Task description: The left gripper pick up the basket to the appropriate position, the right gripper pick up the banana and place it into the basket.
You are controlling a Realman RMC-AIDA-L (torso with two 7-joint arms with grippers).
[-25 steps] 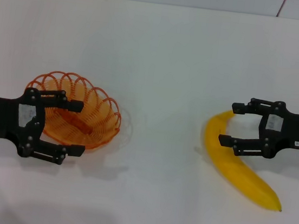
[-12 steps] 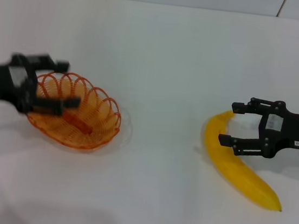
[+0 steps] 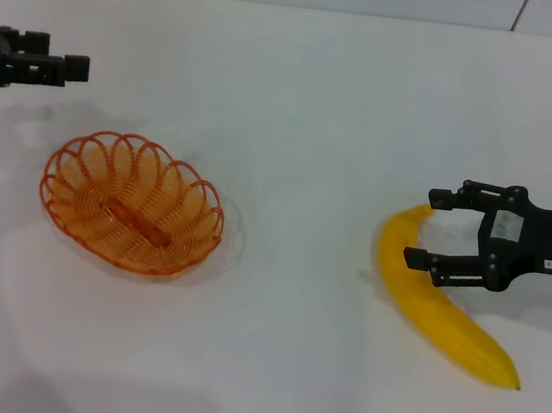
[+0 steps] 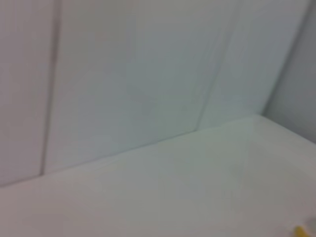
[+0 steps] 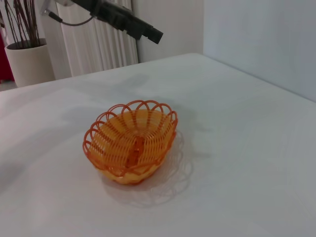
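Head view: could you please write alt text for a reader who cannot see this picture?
On a white table, an empty orange wire basket sits on the left and a yellow banana lies on the right. The right gripper is open above the banana's upper end. The left gripper hangs at the far left edge, apart from the basket.
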